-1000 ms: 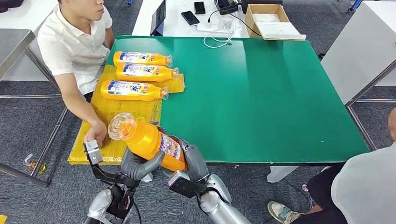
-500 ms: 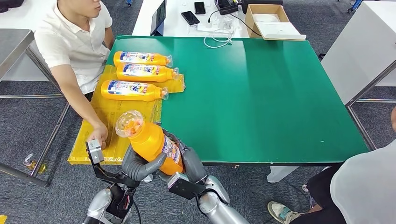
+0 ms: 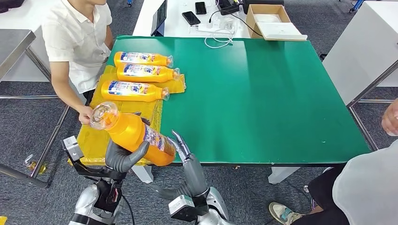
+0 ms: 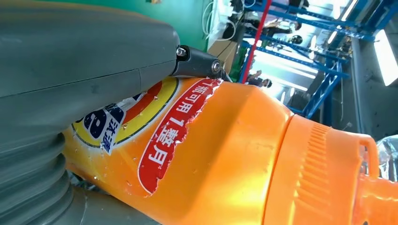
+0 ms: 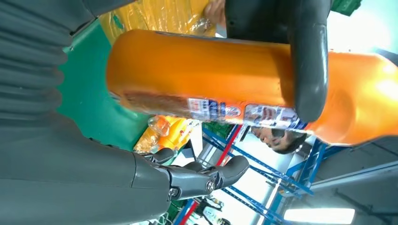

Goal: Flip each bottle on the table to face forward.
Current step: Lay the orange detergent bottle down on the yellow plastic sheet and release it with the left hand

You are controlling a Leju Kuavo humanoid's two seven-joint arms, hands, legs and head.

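Gripping the orange plastic bottle (image 3: 133,134), cap pointing far-left, is the left robot hand (image 3: 123,157); the right robot hand (image 3: 180,147) is hovering released beside its base.

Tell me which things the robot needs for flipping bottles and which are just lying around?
Needed:
held bottle
left hand
three bottles lying on the yellow sheet
green table

Just lying around:
two phones
cardboard box
white cable
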